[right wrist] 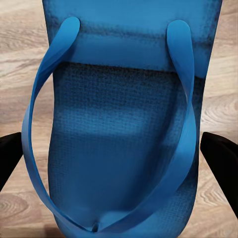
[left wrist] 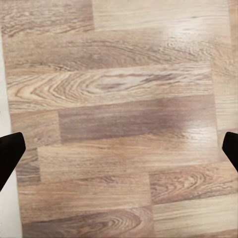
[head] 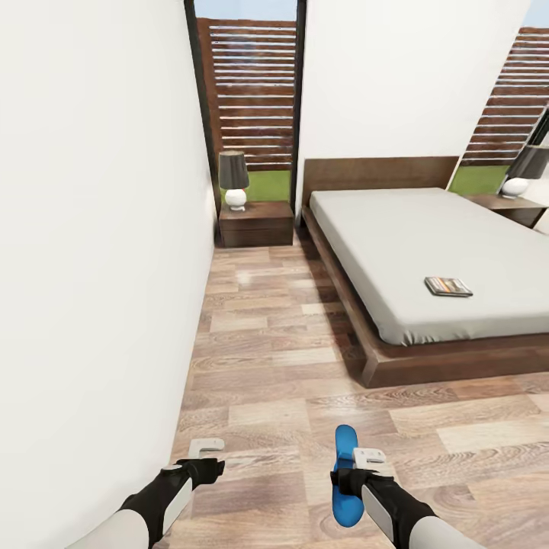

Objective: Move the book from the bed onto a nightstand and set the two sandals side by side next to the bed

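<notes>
Head view: the robot is standing on the wood-plank floor of the bedroom, facing the bed. A white wall is running along the left side, leaving an open lane of floor between itself and the dark wooden bed frame; the lane is leading to a dark reddish-brown nightstand in the corner beside the low headboard. A lamp with a dark shade and a round white base is sitting on that nightstand, in front of a tall dark-framed window showing slatted fencing. A second nightstand is standing at the far side of the bed.

The book is lying flat on the plain white mattress, near the foot end and clear of the edges.

The right gripper has a blue sandal between its fingers, raised off the floor. In the right wrist view the sandal is showing a finely textured sole and smooth curved straps meeting in a V, with the dark fingers standing apart at either side; contact cannot be told.

The left gripper is hanging over bare floor near the wall, its fingers spread wide, nothing between them.
</notes>
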